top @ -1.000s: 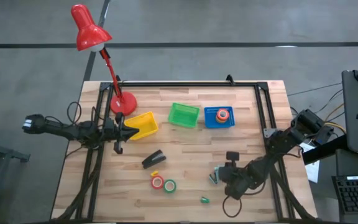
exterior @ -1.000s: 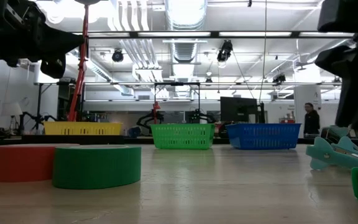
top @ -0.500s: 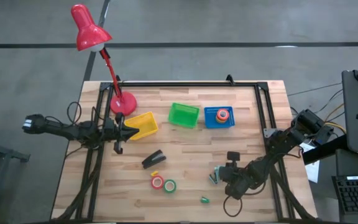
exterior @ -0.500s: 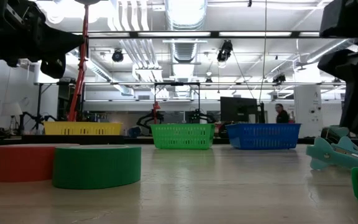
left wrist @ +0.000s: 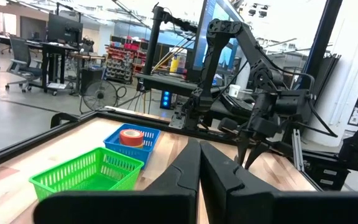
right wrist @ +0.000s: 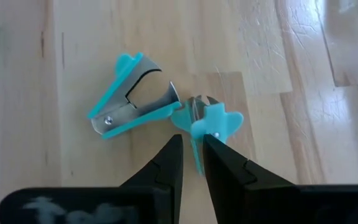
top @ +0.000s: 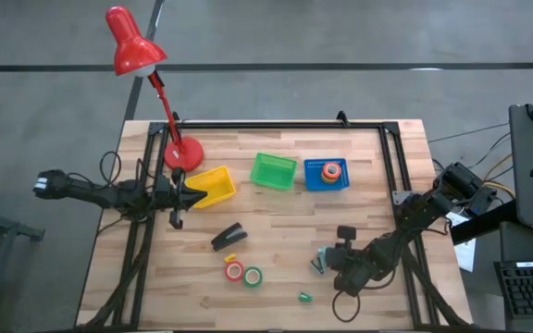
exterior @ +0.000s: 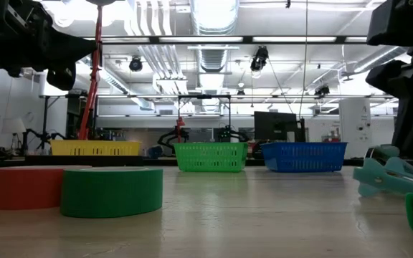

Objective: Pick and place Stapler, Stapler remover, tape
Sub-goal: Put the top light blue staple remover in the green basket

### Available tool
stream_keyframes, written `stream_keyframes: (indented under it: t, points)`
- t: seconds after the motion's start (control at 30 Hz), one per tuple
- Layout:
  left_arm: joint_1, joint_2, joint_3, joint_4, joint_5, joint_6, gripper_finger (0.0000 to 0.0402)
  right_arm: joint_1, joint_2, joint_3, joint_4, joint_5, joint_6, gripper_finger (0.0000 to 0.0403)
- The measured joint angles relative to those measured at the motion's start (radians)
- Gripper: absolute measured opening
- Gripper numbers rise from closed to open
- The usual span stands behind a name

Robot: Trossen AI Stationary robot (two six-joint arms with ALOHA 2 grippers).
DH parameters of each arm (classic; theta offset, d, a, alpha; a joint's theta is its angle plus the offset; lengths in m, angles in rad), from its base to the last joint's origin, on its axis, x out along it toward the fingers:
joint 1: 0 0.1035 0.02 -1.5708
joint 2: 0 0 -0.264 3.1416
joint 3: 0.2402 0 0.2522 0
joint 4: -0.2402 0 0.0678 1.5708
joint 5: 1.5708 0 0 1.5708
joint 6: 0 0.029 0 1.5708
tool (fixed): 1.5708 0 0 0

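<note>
Two teal stapler removers lie at the table's near right. One (right wrist: 132,96) rests flat on its side. The other (right wrist: 211,122) sits between the fingers of my right gripper (right wrist: 192,163), also seen in the high view (top: 325,264), which is not yet shut on it. The black stapler (top: 229,237) lies mid-table. A red tape roll (top: 235,270) and a green tape roll (top: 253,276) lie flat near it. My left gripper (left wrist: 199,163) is shut and holds nothing, hovering by the yellow bin (top: 213,187). My right gripper is closing on one thin teal handle (right wrist: 197,152) of the stapler remover with its two fingers. The fingers slant down from above. The remover's winged head (right wrist: 219,121) and metal claws stick out past the fingertips, low over the wood beside the other remover.
A green bin (top: 274,171) and a blue bin (top: 326,174) holding an orange tape roll stand at the far side. A red desk lamp (top: 181,153) stands at the far left. A small green lump (top: 304,297) lies near the front edge.
In the low view the stapler remover at my right gripper has shifted a little, one end rising slightly. Both arms have stayed in place.
</note>
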Motion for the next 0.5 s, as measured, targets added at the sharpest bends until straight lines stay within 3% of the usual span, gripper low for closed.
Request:
stream_keyframes:
  t: [0.5]
  points:
    - [0.000,0.000,0.000,0.000,0.000,0.000,0.0010,-0.002,0.000,-0.015,0.060,0.049,0.018,0.0057]
